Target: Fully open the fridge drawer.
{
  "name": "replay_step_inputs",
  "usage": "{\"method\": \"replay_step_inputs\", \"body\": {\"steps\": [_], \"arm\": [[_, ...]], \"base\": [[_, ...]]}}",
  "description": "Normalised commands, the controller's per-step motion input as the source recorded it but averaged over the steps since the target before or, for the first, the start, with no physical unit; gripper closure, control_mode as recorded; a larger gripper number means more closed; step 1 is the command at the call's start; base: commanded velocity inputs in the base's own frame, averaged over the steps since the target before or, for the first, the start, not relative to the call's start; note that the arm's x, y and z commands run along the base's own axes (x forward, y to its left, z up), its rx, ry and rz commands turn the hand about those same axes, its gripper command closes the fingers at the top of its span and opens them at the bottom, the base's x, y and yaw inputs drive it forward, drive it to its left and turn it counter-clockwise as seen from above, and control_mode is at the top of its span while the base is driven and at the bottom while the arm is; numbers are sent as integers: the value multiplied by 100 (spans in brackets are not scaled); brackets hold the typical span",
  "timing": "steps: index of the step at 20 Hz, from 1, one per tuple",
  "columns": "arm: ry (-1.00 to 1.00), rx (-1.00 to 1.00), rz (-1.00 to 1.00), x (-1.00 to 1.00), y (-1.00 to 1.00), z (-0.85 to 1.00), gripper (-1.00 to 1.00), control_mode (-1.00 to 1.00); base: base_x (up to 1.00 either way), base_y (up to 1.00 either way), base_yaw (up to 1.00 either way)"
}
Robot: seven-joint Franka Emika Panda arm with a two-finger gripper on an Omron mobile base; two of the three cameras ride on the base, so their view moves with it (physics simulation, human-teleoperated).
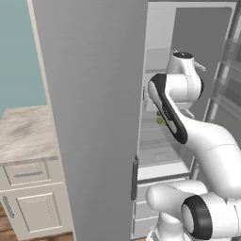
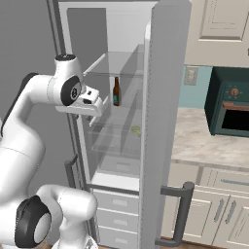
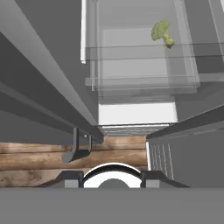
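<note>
The fridge (image 2: 121,34) stands with only the right grey door swung wide, showing its white inside and glass shelves. The fridge drawer (image 2: 118,166) (image 1: 159,154) is a pale translucent box low in the compartment, pushed in, with a small bar handle on its front. In the hand view I look down on it (image 3: 140,89) through the shelves. My gripper (image 3: 111,179) (image 2: 95,110) hangs open and holds nothing, pointing down, high in front of the shelves and well above the drawer.
A broccoli floret (image 3: 162,33) (image 2: 136,130) lies on a shelf and a brown bottle (image 2: 116,91) stands higher up. The left door (image 1: 94,117) and right door (image 2: 160,121) flank the arm. Cream cabinets with a counter (image 1: 23,132) sit left, a dark oven (image 2: 228,109) right.
</note>
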Motion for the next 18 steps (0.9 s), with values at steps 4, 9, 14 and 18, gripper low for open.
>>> {"method": "replay_step_inputs", "body": {"steps": [4, 9, 14, 18], "arm": [[-3, 0, 0, -19, -16, 0, -100, -100], [0, 0, -4, -21, -36, 0, -100, -100], [0, 0, -11, -5, -32, -5, -100, -100], [0, 0, -23, 0, -18, -18, -100, -100]], "base": [[0, 0, 0], [0, 0, 0], [0, 0, 0], [0, 0, 0]]}}
